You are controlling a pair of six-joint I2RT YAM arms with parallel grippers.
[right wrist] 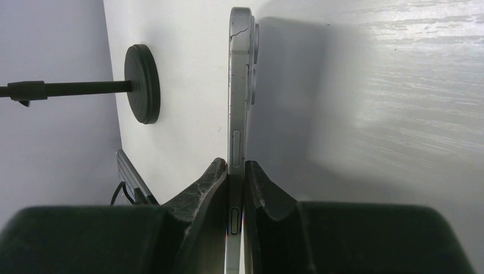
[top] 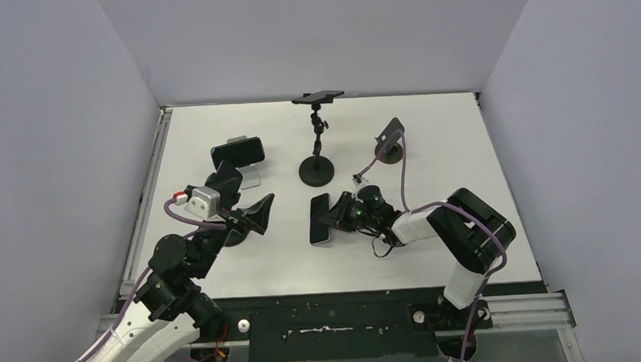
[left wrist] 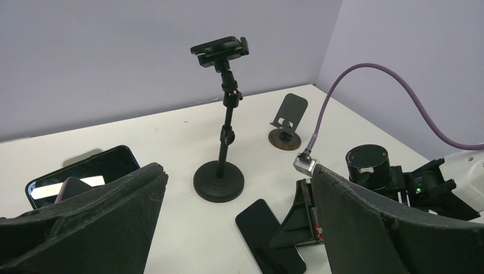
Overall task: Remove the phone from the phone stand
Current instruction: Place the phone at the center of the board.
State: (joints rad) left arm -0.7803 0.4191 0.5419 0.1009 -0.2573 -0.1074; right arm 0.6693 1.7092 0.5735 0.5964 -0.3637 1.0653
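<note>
Right gripper (right wrist: 236, 171) clamped tight on the phone (right wrist: 238, 85), one finger on each flat face, phone projecting beyond the fingertips, tall phone stand (top: 317, 170) farther beyond them, left gripper (top: 260, 216) spread fully wide, holding nothing.

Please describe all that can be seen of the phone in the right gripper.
The phone is slim, with its dark screen up and a pale, metallic-looking edge bearing side buttons. Its camera bump faces the table. It is tilted near the table's middle, with the right gripper shut across its thickness. Whether it touches the table is unclear.
</note>
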